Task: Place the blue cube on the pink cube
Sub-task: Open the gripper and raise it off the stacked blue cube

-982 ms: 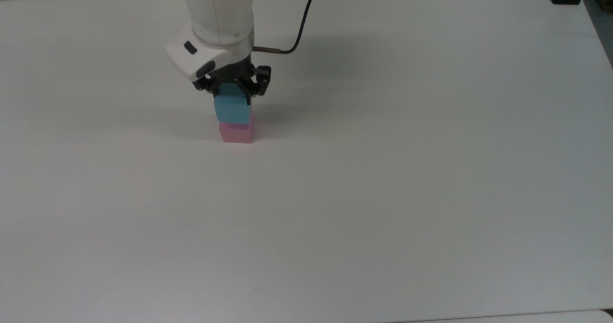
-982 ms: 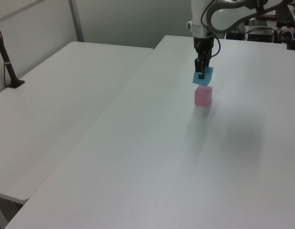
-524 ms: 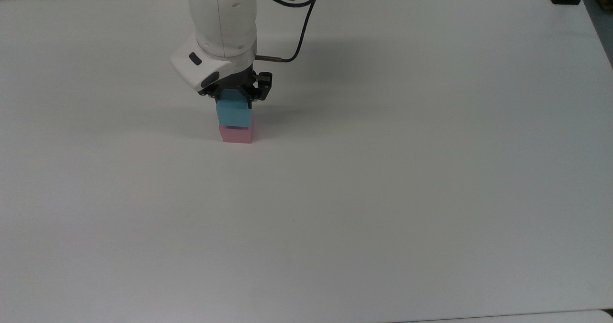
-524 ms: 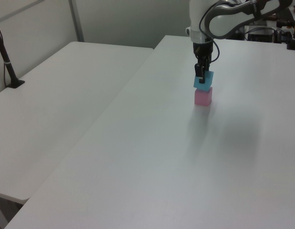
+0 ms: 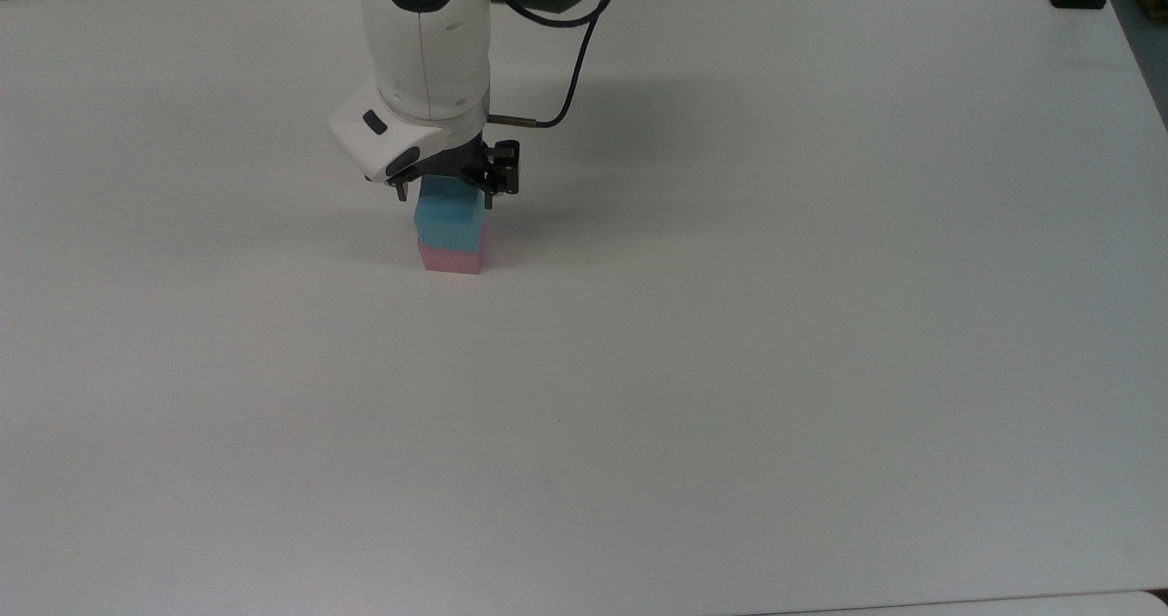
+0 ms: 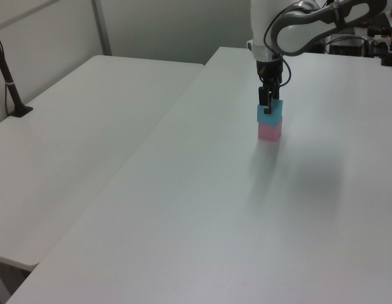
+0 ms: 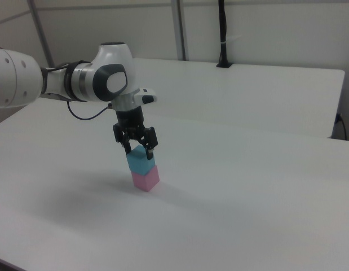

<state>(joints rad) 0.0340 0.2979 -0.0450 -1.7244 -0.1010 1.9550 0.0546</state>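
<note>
Blue cube point(image 5: 446, 224) sits squarely on the pink cube point(image 5: 450, 259), stacked on the white bench point(image 5: 730, 324), faces roughly lined up. Right above it hangs the pincer point(image 7: 138, 148), fingers spread either side of the blue cube's top; whether the pads touch it is hard to make out. In the top view the arm's white wrist point(image 5: 401, 137) hides the blue cube's far edge.

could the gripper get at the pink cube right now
Probably not from above: the blue cube sits squarely on the pink cube, and the gripper is right over the blue one. The pink cube's sides stand free on the table.
</note>
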